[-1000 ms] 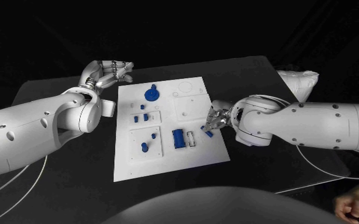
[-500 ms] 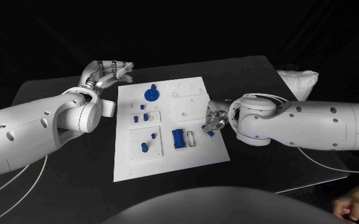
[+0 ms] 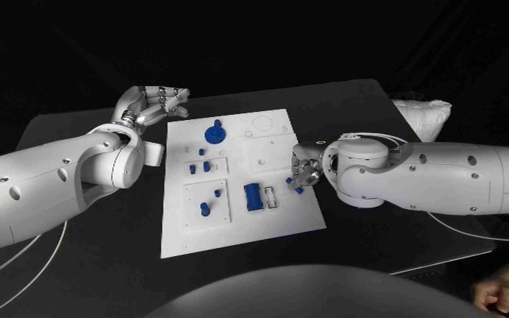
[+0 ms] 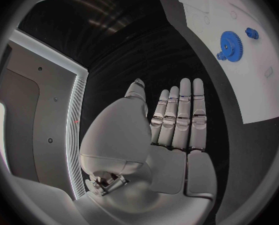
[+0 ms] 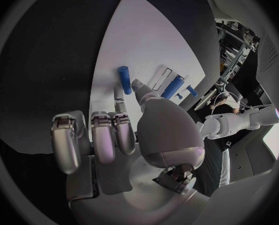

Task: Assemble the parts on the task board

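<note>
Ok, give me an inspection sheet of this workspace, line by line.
Surface: black table.
Job's things: white board mid-table; blue gear, blue block and small pegs on it; blue peg held in the right fingertips.
Clutter: white bundle at the table's right edge.
Hands: left hand raised, empty, off the board; right hand over the board's right edge, fingers curled, holding the peg.
Cables: white cable under the right arm.
Surroundings: dark.

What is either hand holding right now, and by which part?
A small blue peg, in the right fingertips. The left hand is raised and empty beside the task board. The right hand grips the peg between its thumb and index fingertips.
</note>
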`<act>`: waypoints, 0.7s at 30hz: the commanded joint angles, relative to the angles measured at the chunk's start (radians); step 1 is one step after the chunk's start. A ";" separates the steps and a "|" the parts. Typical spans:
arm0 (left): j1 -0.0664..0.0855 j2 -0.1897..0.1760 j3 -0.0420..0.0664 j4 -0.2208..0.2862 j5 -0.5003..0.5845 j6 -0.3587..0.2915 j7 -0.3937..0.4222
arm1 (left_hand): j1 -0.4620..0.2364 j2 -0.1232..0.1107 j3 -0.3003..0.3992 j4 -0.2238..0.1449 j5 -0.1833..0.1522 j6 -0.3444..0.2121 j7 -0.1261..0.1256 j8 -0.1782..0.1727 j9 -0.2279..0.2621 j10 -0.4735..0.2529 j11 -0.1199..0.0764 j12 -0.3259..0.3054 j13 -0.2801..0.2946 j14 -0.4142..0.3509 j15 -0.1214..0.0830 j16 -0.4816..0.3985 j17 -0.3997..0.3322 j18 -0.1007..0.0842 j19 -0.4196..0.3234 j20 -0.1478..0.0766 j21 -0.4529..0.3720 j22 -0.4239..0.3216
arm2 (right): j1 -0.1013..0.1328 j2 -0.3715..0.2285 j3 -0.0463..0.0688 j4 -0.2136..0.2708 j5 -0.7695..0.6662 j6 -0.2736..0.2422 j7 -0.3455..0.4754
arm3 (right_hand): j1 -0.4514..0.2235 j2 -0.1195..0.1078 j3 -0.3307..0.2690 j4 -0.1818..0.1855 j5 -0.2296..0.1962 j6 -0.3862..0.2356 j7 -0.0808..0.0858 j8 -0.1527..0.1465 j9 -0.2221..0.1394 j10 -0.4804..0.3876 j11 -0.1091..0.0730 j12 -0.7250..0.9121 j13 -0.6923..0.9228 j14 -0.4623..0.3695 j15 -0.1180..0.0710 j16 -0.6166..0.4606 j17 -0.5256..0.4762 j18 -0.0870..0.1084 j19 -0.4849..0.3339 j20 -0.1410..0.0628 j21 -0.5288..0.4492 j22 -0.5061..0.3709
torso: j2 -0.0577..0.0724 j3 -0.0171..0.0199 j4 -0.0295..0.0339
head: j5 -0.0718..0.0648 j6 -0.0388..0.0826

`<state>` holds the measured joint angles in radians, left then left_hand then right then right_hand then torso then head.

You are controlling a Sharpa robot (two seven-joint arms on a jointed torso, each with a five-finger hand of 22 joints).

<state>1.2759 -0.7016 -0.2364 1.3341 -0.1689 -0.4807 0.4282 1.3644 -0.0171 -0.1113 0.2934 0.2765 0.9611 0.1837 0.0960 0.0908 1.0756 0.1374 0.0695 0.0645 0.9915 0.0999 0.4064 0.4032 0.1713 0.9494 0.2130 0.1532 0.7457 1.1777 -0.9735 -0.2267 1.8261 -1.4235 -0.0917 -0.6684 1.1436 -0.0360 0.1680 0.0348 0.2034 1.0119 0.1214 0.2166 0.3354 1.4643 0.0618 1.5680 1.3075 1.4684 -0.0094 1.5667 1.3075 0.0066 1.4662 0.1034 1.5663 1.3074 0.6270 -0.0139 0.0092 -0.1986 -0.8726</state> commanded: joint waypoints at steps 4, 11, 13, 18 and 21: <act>0.001 0.002 0.001 0.001 -0.004 0.019 0.004 | -0.003 0.009 -0.008 -0.001 0.007 -0.008 -0.002 0.005 0.002 -0.006 0.000 0.004 0.001 -0.008 0.000 0.000 -0.001 0.011 0.004 0.001 -0.005 -0.001 | -0.013 0.002 -0.010 -0.013 -0.057 0.128 -0.152 | -0.019 -0.008 -0.015 0.006 -0.002 -0.019 -0.002 0.015 0.018 0.107 -0.006 0.003 0.263 0.102 -0.008 0.004 0.263 -0.007 0.105 -0.008 0.004 0.263 | 0.000 0.0005 0.0000 | 0.001 0.000; 0.001 0.002 0.000 0.002 -0.004 0.021 0.002 | -0.003 0.009 -0.008 -0.001 0.007 -0.008 -0.002 0.005 0.002 -0.006 0.000 0.004 0.001 -0.008 0.000 0.000 -0.001 0.011 0.004 0.001 -0.005 -0.001 | -0.019 0.006 -0.010 -0.015 -0.096 0.159 -0.160 | -0.012 -0.015 -0.020 0.006 -0.009 -0.042 -0.006 0.053 0.068 0.107 -0.010 0.003 0.263 0.102 -0.011 0.004 0.263 -0.007 0.105 -0.011 0.004 0.263 | 0.000 0.0001 -0.0006 | 0.002 0.000; 0.001 0.003 0.000 0.002 -0.004 0.022 0.002 | -0.003 0.009 -0.008 -0.001 0.007 -0.008 -0.002 0.005 0.002 -0.006 0.000 0.004 0.001 -0.008 0.000 0.000 -0.001 0.011 0.004 0.001 -0.005 -0.001 | -0.020 0.007 -0.010 -0.015 -0.102 0.165 -0.161 | -0.009 -0.017 -0.023 0.007 -0.010 -0.062 -0.006 0.073 0.096 0.107 -0.011 0.003 0.263 0.102 -0.013 0.004 0.263 -0.007 0.105 -0.013 0.004 0.263 | 0.000 0.0000 -0.0003 | 0.000 0.000; 0.001 0.005 0.000 0.001 -0.004 0.025 0.001 | -0.003 0.009 -0.008 -0.001 0.007 -0.008 -0.002 0.005 0.002 -0.006 0.000 0.004 0.001 -0.008 0.000 0.000 -0.001 0.011 0.004 0.001 -0.005 -0.001 | -0.023 0.010 -0.010 -0.016 -0.111 0.174 -0.163 | -0.002 -0.016 -0.024 0.009 -0.009 -0.121 -0.008 0.118 0.158 0.107 -0.011 0.003 0.263 0.102 -0.013 0.004 0.263 -0.007 0.105 -0.015 0.004 0.263 | -0.001 -0.0001 0.0002 | 0.000 0.000; 0.000 0.005 0.000 0.001 -0.005 0.026 0.000 | -0.003 0.009 -0.008 -0.001 0.007 -0.008 -0.002 0.005 0.002 -0.006 0.000 0.004 0.001 -0.008 0.000 0.000 -0.001 0.011 0.004 0.001 -0.005 -0.001 | -0.024 0.011 -0.010 -0.017 -0.114 0.175 -0.164 | 0.007 -0.011 -0.019 0.005 0.002 -0.139 -0.007 0.138 0.182 0.107 -0.011 0.003 0.263 0.102 -0.014 0.004 0.263 -0.007 0.105 -0.015 0.004 0.263 | 0.000 0.0002 0.0000 | 0.000 0.000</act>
<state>1.2759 -0.6982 -0.2367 1.3342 -0.1690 -0.4742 0.4252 1.3643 -0.0172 -0.1113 0.2935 0.2765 0.9611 0.1837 0.0960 0.0916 1.0756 0.1374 0.0695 0.0645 0.9915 0.0999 0.4064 0.4033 0.1713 0.9494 0.2130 0.1535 0.7459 1.1680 -0.9618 -0.2245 1.8179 -1.5247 0.0012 -0.6715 1.1389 -0.0489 0.1490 0.0428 0.1998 0.8788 0.1142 0.3496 0.7790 1.4644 0.0546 1.5680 1.3074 1.4684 -0.0166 1.5667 1.3074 0.0067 1.4662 0.0964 1.5663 1.3080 0.6268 -0.0138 0.0092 -0.1983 -0.8726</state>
